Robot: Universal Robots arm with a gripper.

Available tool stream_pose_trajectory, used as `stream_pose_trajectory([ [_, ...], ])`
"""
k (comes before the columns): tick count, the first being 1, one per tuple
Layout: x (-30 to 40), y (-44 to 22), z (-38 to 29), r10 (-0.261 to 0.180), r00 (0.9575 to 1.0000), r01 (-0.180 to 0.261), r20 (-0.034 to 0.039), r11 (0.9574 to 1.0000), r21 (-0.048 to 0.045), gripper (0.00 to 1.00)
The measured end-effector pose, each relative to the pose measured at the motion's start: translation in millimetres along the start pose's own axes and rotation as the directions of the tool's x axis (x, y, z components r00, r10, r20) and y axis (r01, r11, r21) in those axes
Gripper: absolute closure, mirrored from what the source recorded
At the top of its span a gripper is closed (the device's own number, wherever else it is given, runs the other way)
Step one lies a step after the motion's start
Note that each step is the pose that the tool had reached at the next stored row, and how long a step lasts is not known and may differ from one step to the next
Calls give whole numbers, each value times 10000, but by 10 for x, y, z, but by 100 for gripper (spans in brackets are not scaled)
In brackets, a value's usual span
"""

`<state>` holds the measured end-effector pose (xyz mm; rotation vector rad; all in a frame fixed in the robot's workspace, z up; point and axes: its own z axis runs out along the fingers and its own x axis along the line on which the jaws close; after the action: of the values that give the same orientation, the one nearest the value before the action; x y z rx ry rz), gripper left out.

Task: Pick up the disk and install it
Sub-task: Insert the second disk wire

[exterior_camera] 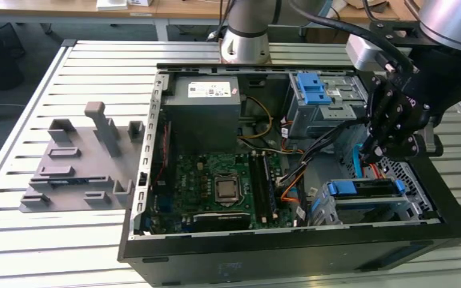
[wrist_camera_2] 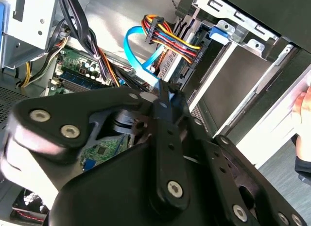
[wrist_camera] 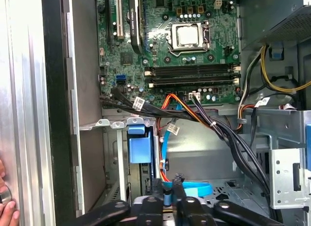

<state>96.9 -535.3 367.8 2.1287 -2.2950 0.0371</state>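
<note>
Hand (exterior_camera: 371, 155) hangs inside the open case (exterior_camera: 295, 255), just above the lower bay (exterior_camera: 413, 207), evidently to reach it; it is nearly shut, though whether it is closing cannot be told; blue-framed disk (exterior_camera: 365, 188) sits in that bay, apparently slotted home.

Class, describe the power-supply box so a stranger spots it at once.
Start at the open black computer case on the slatted metal table. In the exterior view, the power-supply box sits above the green motherboard. It alone is a plain grey block with a white sticker.
</note>
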Motion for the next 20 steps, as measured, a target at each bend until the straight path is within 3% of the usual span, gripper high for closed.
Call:
stream_pose_trajectory([
  [1,0,0,2,0,10000,0,-2,10000,0,83],
  [5,0,-6,13,0,10000,0,13,10000,-3,84],
  [9,1,-24,38,11,9998,-10,183,10000,-70,84],
  [11,9,-27,45,14,9992,-10,388,9999,-104,84],
  [14,33,-30,55,19,9968,-7,805,9999,-147,84],
  [15,44,-30,64,20,9964,-8,842,9999,-149,84],
  [20,99,-35,100,28,9965,-16,839,9999,-151,84],
])
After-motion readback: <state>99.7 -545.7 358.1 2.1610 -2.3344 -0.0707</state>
